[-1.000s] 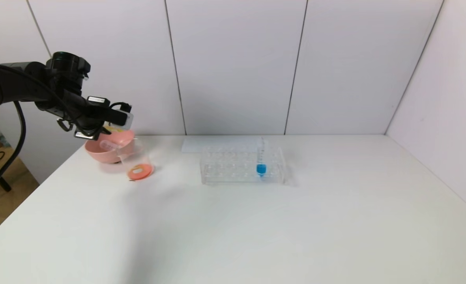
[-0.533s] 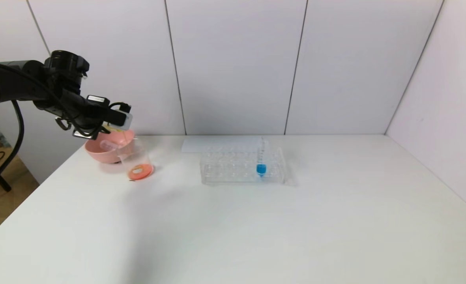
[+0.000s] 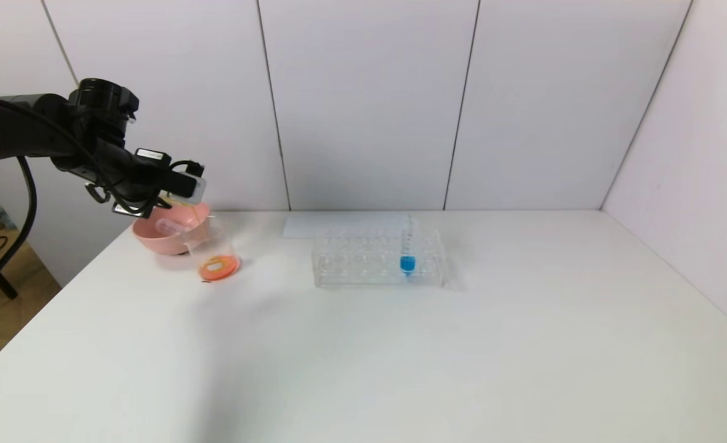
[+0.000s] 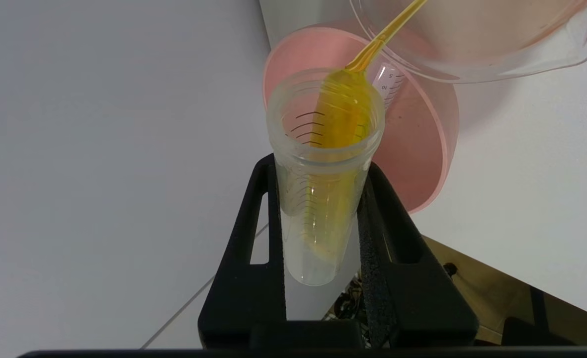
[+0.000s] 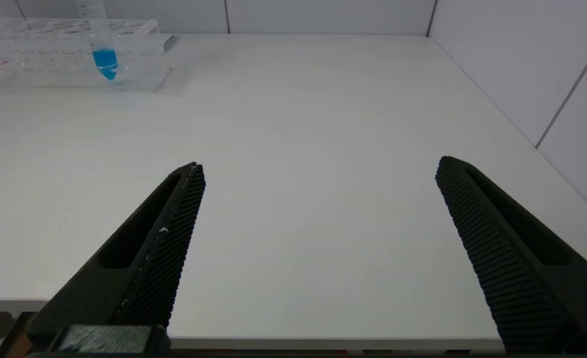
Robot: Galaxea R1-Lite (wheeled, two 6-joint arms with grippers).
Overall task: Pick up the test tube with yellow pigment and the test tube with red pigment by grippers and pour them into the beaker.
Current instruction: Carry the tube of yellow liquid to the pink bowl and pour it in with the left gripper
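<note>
White table (image 3: pixel 400 344): yellow tube (image 4: pixel 325 164) tilts mouth-down toward beaker (image 3: pixel 212 249).

Left arm (image 3: pixel 12 132): matte black tube link, bulky black cylindrical wrist joint with ribbed cap. Loose black cable loops off it and hangs below. Small black box module with white label near the tip, thin black wire curling beside it. Left gripper (image 4: pixel 323 199): black, two flat fingers (image 4: pixel 246 258) with slot cutouts, textured inner pads. Right gripper (image 5: pixel 318 169): same black build, two long pointed fingers (image 5: pixel 166 238), fine cross-hatched grip faces, recessed slot on each outer side.
</note>
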